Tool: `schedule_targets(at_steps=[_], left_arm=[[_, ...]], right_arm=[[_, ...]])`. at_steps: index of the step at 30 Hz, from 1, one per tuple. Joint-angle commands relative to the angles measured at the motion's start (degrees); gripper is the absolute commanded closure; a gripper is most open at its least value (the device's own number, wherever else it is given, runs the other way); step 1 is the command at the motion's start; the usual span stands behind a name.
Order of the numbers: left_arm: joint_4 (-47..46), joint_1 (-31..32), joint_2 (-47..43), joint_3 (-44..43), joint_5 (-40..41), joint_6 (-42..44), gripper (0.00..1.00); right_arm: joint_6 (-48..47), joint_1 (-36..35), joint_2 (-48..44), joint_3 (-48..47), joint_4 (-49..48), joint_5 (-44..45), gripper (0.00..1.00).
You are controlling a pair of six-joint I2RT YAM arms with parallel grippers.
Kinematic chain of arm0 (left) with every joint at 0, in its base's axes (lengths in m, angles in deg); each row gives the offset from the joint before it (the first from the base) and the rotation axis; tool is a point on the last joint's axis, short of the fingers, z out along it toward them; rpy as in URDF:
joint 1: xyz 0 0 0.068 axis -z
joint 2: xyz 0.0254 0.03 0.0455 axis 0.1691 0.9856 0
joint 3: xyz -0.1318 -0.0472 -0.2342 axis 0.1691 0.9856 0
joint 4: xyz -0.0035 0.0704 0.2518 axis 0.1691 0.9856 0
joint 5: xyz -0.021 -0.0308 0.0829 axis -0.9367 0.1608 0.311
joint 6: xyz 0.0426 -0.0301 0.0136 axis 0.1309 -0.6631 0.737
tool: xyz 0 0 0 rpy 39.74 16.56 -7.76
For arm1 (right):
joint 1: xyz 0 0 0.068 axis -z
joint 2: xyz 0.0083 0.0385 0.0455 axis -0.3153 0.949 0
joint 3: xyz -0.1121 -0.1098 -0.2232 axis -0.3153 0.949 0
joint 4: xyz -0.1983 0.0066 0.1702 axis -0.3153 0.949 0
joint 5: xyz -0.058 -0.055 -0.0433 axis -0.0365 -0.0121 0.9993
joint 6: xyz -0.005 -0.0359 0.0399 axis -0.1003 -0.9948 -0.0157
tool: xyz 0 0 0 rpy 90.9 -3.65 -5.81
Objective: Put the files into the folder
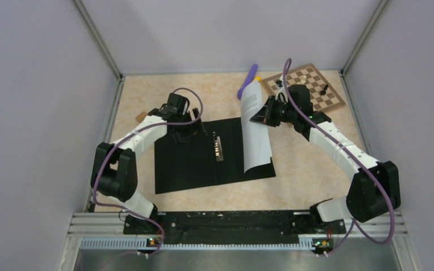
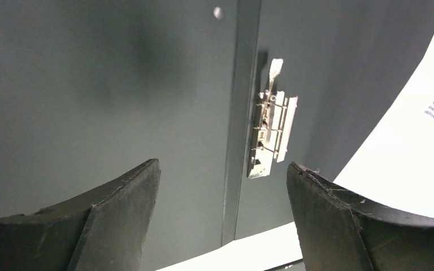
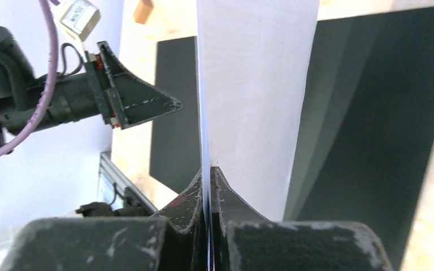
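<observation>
The right gripper (image 3: 208, 169) pinches the white printed paper sheets (image 1: 256, 132), whose near edge rests on the open black-faced rectangular folder (image 1: 192, 164) mid-bench. The left gripper (image 2: 222, 165) hovers spread above its left half.

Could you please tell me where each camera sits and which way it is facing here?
Top external: above and behind the bases, looking down on the table; both arms, the open folder, the files and the chessboard show.
Left wrist: on the left arm, looking down past the open left pincer at the folder's metal clip.
Right wrist: on the right arm, looking along the right pincer, shut on the files, towards the left arm.
Shared: both wrist views show the folder's black inside and the files.
</observation>
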Motion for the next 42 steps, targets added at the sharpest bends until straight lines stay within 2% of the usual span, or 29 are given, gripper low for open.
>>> schedule_targets(at_steps=[1,7,11,15,20,27,42], left_arm=[[0.15,-3.25,-3.99,1.99,2.39,0.83,0.13],[0.89,-7.32,-2.4,3.64,2.62,2.48,0.13],[0.06,-7.71,-1.23,4.49,1.25,3.88,0.13],[0.03,-7.71,0.17,4.95,1.54,4.16,0.13],[-1.15,-7.96,4.22,5.78,4.22,4.92,0.13],[-3.76,-8.15,7.1,7.68,1.13,3.6,0.13],[-3.6,-8.15,7.55,7.11,0.2,3.81,0.14]], right_arm=[[4.43,-0.58,-0.58,-1.13,-7.82,-7.07,1.0],[8.38,-0.26,-2.03,5.55,-16.0,-11.19,1.0],[9.59,3.32,-1.82,13.06,-19.88,-11.75,1.0],[11.24,8.61,5.16,20.44,-29.68,-15.83,1.0],[3.04,9.03,14.46,18.68,-24.99,-12.64,1.0],[-1.86,8.99,17.64,17.23,-21.3,-10.56,1.0],[2.43,9.02,22.7,13.66,-26.27,-12.32,1.0]])
